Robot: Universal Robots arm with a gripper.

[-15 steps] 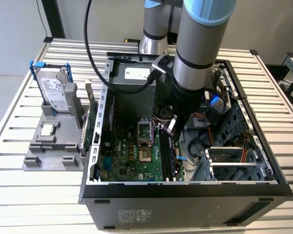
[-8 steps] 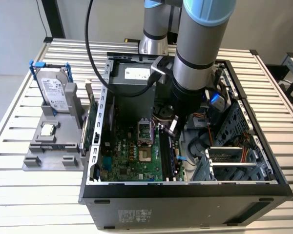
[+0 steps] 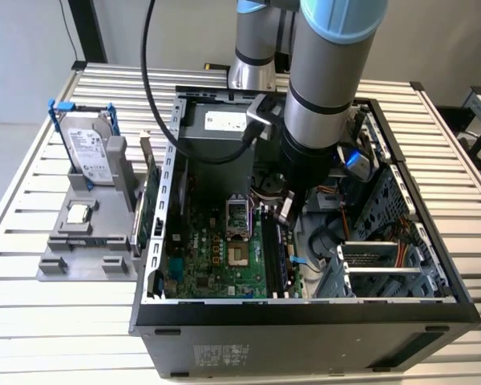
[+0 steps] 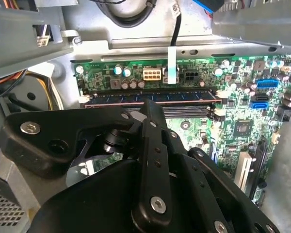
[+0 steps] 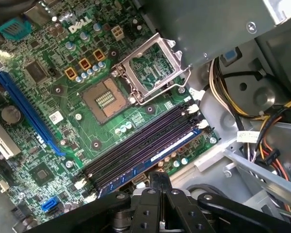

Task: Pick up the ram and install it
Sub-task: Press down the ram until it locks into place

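Observation:
The ram (image 4: 184,96) is a long blue-green stick standing on edge in the outermost black slot of the motherboard (image 5: 63,97), inside the open computer case (image 3: 305,309). In the first wrist view the ram (image 5: 172,148) runs beside two bare dark slots. My gripper (image 4: 152,104) is shut, its black fingertips (image 5: 157,177) pressed together at the ram's upper edge about mid-length. In the exterior view the gripper (image 3: 287,210) reaches down into the case just above the slots (image 3: 276,257).
An open processor socket (image 5: 148,70) lies next to the slots. Cable bundles (image 5: 254,121) and the metal drive cage (image 3: 377,269) crowd the side beyond the ram. Outside the case, a grey stand (image 3: 92,233) holds a silver hard drive (image 3: 86,148) and a green card (image 3: 148,200).

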